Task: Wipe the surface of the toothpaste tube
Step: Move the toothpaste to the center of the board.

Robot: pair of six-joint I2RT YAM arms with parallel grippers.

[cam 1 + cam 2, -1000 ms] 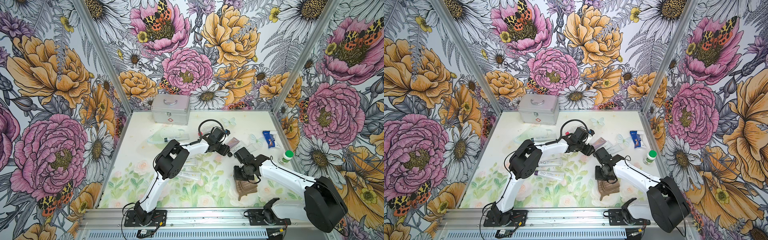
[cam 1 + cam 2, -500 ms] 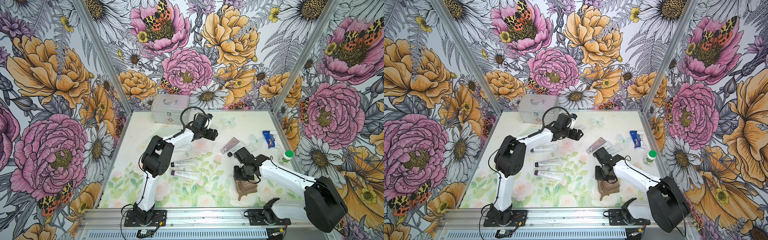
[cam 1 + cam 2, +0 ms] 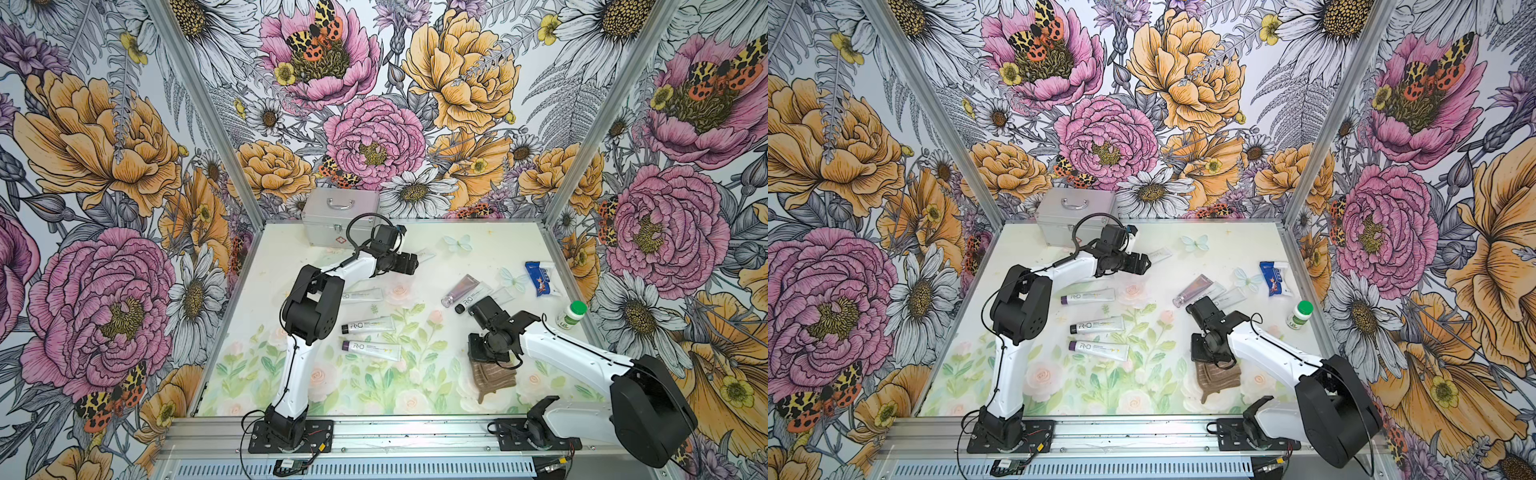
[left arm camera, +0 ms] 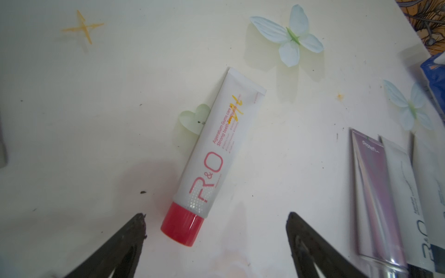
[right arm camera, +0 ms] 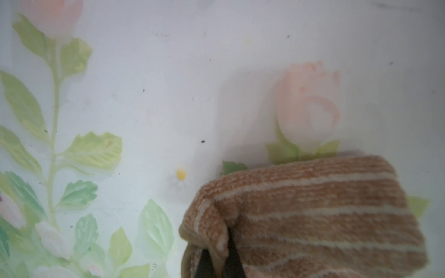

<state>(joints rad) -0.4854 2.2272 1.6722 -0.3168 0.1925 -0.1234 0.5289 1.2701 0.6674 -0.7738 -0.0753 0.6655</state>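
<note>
Wiping not begun, by the look of it: the task seems at its opening step. Red-capped toothpaste tube (image 4: 212, 149) lies flat on the table (image 3: 478, 232) towards the back, near the silver case (image 3: 340, 216), untouched. Left gripper (image 4: 216, 215) hovers just over it with jaws spread wide and nothing between them; the cap sits between the two fingertips but clear of both. Right gripper (image 5: 218, 260) is clamped on a fold of the brown striped cloth (image 5: 313, 216), low over the front right of the table (image 3: 488, 361), well apart from the tube. Left to do, I judge: take hold of the tube, bring cloth and tube together, rub along the body. Tube label-up. In both top views only its flat crimped tail (image 3: 427, 254) shows past the gripper, so the long axis runs roughly across the table, tail towards the right wall and slightly back, cap towards the left arm, hidden under the gripper. Other tubes lie mid-table (image 3: 371, 324) and beside the right arm (image 3: 461, 289); none being handled.
</note>
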